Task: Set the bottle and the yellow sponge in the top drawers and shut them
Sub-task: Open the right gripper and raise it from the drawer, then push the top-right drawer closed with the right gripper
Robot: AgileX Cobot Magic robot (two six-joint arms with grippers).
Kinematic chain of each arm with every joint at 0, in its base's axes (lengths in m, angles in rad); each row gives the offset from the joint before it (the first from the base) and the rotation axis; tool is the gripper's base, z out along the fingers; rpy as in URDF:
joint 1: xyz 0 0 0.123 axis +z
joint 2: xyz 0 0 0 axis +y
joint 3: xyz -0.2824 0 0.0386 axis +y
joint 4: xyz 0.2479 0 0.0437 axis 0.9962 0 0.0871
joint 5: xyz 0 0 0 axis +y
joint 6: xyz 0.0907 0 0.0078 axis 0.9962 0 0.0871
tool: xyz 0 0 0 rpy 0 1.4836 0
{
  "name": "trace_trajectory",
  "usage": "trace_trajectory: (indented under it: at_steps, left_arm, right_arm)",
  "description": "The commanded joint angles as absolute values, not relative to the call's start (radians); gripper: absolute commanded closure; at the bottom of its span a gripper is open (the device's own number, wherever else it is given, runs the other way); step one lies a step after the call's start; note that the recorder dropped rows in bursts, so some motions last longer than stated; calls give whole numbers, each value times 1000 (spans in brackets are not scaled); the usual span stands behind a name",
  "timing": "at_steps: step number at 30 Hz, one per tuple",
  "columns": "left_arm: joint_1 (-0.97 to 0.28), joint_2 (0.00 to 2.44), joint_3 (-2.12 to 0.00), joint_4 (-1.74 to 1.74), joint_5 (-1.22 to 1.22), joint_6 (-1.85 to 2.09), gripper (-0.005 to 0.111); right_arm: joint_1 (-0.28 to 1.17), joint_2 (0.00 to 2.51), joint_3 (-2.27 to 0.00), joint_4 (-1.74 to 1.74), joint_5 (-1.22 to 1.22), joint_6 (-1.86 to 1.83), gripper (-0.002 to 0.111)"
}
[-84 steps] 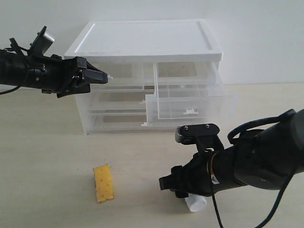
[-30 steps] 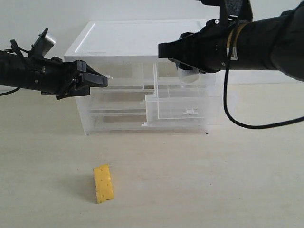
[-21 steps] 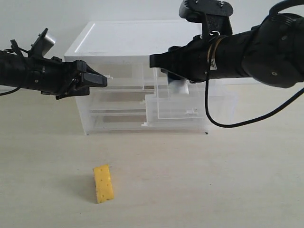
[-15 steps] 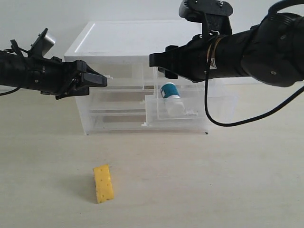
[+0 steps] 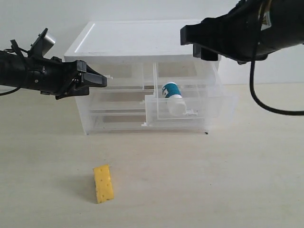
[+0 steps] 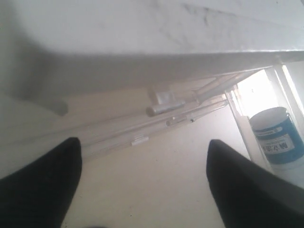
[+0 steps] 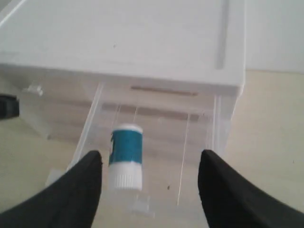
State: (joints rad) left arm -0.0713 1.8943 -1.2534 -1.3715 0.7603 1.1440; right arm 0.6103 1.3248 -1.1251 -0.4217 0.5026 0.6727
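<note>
Bottle (image 5: 172,98) lies inside the open top drawer (image 5: 213,110), cap toward its front

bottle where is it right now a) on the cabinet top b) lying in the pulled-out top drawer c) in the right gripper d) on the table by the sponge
b: the bottle lies on its side in the open top drawer, and the right gripper above it is open and empty.
</note>
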Motion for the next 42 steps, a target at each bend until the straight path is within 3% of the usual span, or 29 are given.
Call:
trace_trajectory:
  at_steps: [1, 9, 22, 42]
  left_arm:
    - [-68, 1891, -1250, -1371, 756, 1151, 38]
    - [-68, 1891, -1250, -1370, 768, 1151, 38]
    - [-68, 1891, -1250, -1370, 768, 1151, 38]
    - [-68, 1891, -1250, -1379, 748, 1170, 38]
  right_arm:
    - [640, 1292, -1129, -155, 681, 415, 54]
    - [640, 1328, -1032, -73, 706, 361, 54]
    - [638, 1551, -930, -136, 270, 379, 54]
    - [494, 1747, -1244, -205, 180, 412, 54]
